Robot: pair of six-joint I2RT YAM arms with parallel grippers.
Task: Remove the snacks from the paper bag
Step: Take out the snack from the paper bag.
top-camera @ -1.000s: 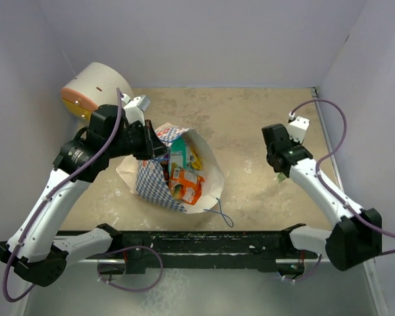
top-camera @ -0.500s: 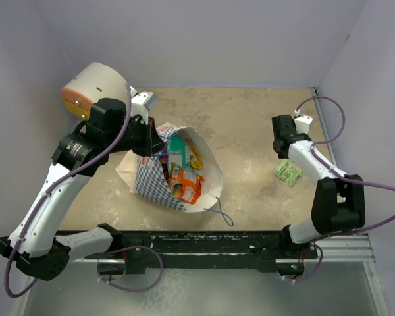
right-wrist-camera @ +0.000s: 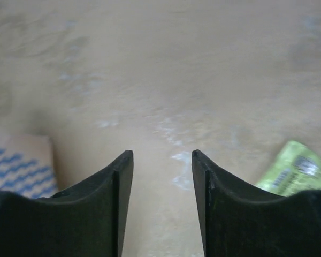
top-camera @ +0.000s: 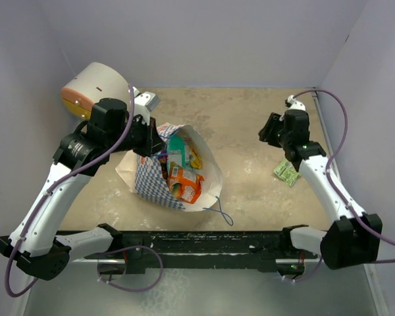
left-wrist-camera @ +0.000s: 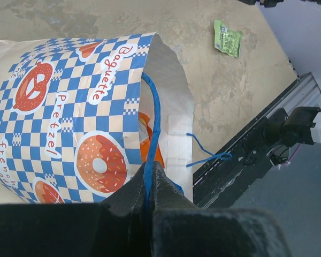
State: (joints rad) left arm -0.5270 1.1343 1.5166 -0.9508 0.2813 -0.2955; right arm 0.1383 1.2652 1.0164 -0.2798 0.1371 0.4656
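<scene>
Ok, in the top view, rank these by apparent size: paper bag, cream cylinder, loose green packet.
1. paper bag
2. cream cylinder, partly hidden by the left arm
3. light-green packet, clearly smallest

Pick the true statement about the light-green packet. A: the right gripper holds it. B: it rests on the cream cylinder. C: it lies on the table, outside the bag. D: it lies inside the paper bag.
C: the light-green packet lies flat on the table, apart from the paper bag, and the right gripper stands open and empty.
</scene>
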